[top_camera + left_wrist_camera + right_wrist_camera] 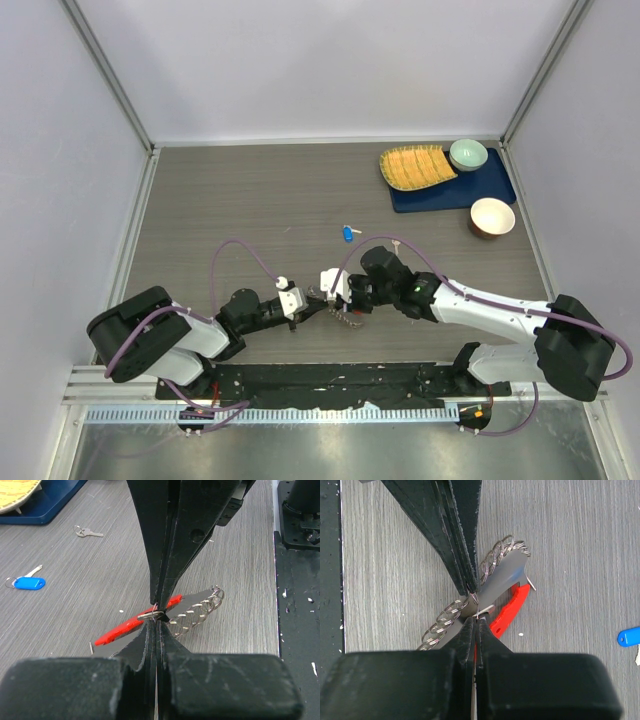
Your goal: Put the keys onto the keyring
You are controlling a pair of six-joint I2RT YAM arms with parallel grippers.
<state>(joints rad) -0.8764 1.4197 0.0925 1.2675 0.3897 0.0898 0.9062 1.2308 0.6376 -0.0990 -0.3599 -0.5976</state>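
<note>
Your top view looks down over the whole bench (250, 190); both wrist views, close behind fingers (145, 642), share the keyring (195, 615).

The worktop (250, 200) is a grey-brown board with a fine wood grain running from left to right. In its far right corner lies a dark blue mat (485, 188), flat on the surface. A yellow woven dish (415, 167) rests on the left part of this mat and reaches a little over the mat's far left corner. A pale green bowl (468, 154) stands upright on the far side of the mat, touching the dish or just beside it. A brown bowl (492, 217), white inside, stands near the right edge, overlapping the near right corner of the mat. Plain white walls (320, 70) close the left, far and right edges.
</note>
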